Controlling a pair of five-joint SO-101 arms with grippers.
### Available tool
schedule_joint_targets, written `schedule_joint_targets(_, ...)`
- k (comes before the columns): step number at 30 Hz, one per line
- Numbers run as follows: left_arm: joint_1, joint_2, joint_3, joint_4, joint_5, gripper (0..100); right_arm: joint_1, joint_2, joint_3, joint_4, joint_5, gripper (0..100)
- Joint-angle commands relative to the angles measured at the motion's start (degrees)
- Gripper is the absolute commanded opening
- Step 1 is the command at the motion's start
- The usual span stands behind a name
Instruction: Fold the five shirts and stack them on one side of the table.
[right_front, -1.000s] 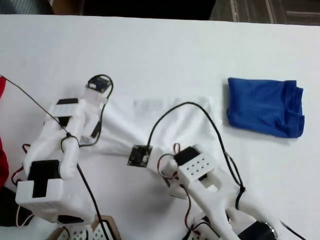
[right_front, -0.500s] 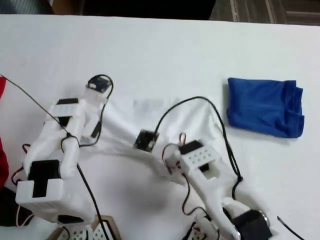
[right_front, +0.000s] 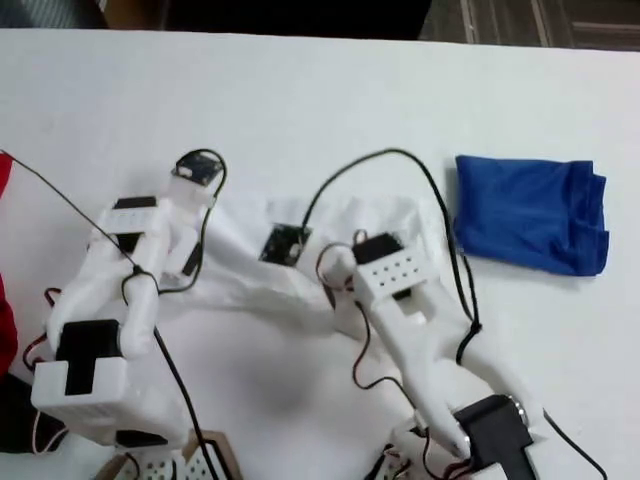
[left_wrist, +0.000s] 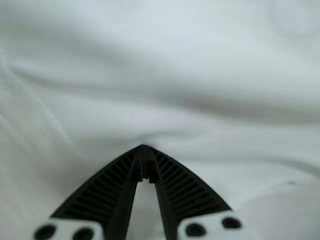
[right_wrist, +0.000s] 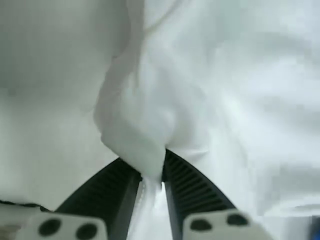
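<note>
Right claw (right_wrist: 151, 172), with shirt (right_wrist: 142, 125), farther forward

The white worktop (right_front: 330, 90) carries a white shirt (right_front: 245, 255) spread loosely and creased near its middle. A blue shirt (right_front: 530, 212), folded into a rough rectangle, lies close beside it toward the right side. A red cloth (right_front: 5, 335) shows at the worktop's left edge, mostly cut off.

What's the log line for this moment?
left gripper: shut on white shirt | right gripper: shut on white shirt | blue shirt: folded, aside
</note>
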Motion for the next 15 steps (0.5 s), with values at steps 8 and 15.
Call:
schedule_joint_targets(8, -0.79, -0.79, 0.13, -1.32, -0.44, 3, 7.43, 5.49, -23.21, 4.62, 7.65, 2.0)
schedule_joint_targets(15, -0.7, -0.79, 0.13, -1.32, -0.44, 3, 9.19, 23.78, -40.18, 5.05, 7.56, 2.4)
